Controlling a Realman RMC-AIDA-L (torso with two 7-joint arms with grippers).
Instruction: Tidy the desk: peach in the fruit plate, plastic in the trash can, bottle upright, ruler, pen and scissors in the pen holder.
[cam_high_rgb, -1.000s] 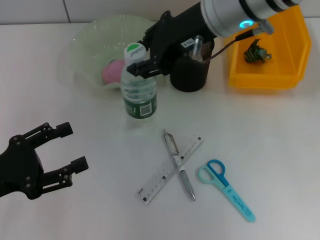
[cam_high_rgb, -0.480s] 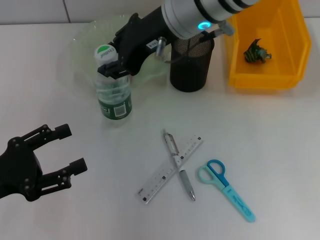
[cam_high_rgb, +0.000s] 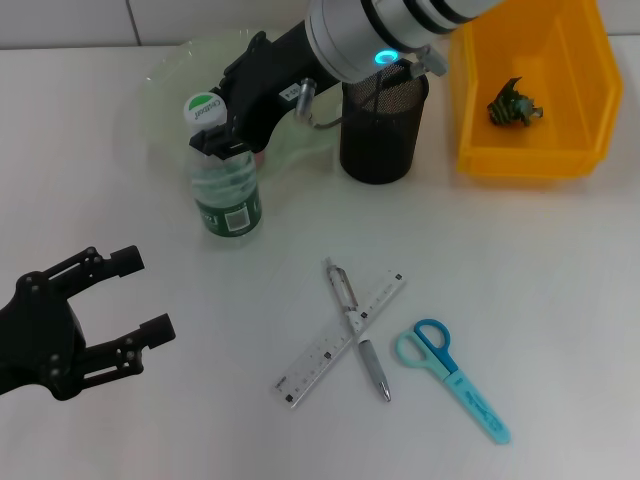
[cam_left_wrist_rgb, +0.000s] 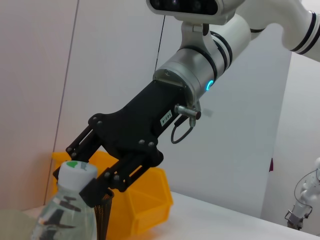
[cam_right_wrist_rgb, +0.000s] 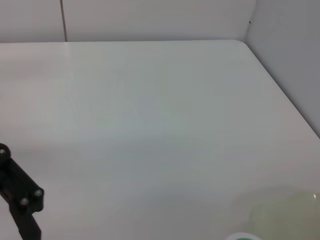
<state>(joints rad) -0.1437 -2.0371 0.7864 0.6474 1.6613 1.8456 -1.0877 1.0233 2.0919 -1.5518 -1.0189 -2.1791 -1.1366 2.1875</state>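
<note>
Now we see our right gripper (cam_high_rgb: 222, 140) clamped on the upright bottle (cam_high_rgb: 224, 188), our left gripper (cam_high_rgb: 135, 295) spread apart above the tabletop (cam_high_rgb: 520, 260).

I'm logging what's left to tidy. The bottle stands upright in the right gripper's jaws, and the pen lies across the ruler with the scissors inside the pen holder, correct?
Not quite: the head view shows the scissors lying on the desk beside the ruler and pen, not in the pen holder. The rest holds: right gripper, bottle.
</note>
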